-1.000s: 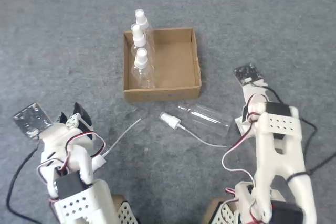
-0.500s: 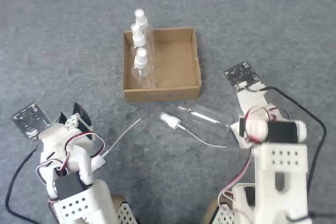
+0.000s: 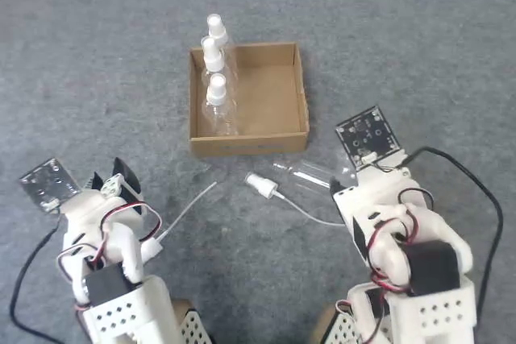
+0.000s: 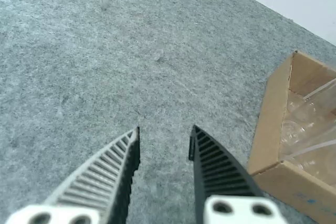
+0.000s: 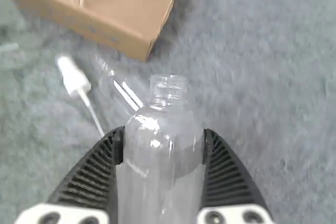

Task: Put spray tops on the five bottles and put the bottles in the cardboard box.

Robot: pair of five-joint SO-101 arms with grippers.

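The cardboard box [image 3: 300, 90] holds three clear bottles with white spray tops [image 3: 216, 90] along its left side. Another clear bottle [image 3: 306, 173] lies uncapped on the carpet in front of the box, and a loose spray top [image 3: 261, 184] with a long tube lies beside it. My right gripper [image 5: 163, 132] is shut on a clear open-necked bottle [image 5: 167, 103], held just above the lying bottle [image 5: 113, 85] and the spray top [image 5: 73, 80]. My left gripper [image 4: 165, 129] is open over bare carpet at the near left [image 3: 113, 176]. A second spray top [image 3: 187, 211] lies beside it.
Grey carpet covers the whole table. The right half of the box [image 3: 270, 94] is bare cardboard. A corner of the box [image 4: 273, 129] is seen in the left wrist view. The right arm [image 3: 395, 223] stands close to the lying bottle.
The right arm has swung left and forward from the right side until it stands over the lying bottle. The left arm, box, spray tops and all bottles but the held one have not moved.
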